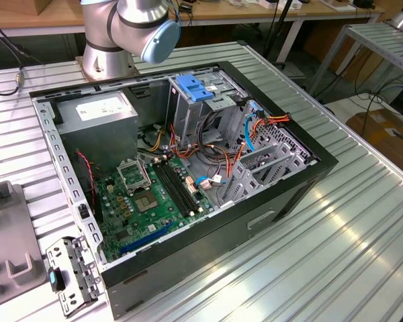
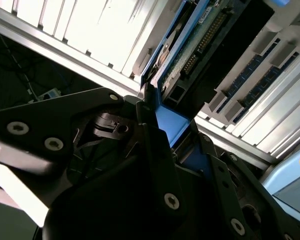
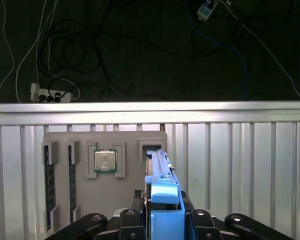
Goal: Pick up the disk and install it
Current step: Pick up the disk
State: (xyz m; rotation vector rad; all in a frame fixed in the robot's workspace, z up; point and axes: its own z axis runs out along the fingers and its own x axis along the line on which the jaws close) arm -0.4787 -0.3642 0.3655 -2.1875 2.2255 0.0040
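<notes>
The disk (image 3: 162, 192) stands on edge, a dark drive in a bright blue carrier, reaching back to a slot in the grey holder tray (image 3: 130, 200). In the first wrist view my gripper (image 3: 165, 217) has its black fingers (image 3: 135, 220) pressed against both sides of the blue carrier. In the second wrist view the disk (image 2: 190, 55) shows its green circuit board, and the gripper (image 2: 172, 135) clamps the blue end of the carrier. I cannot tell whether the disk is lifted clear of the slot.
The tray also holds a processor chip (image 3: 105, 161) and memory sticks (image 3: 49, 180). In the exterior view the open computer case (image 1: 289, 194) lies on the ribbed metal table (image 1: 349, 255), with a grey drive cage topped by a blue clip (image 1: 195, 87). The arm's base (image 1: 107, 47) stands behind the case.
</notes>
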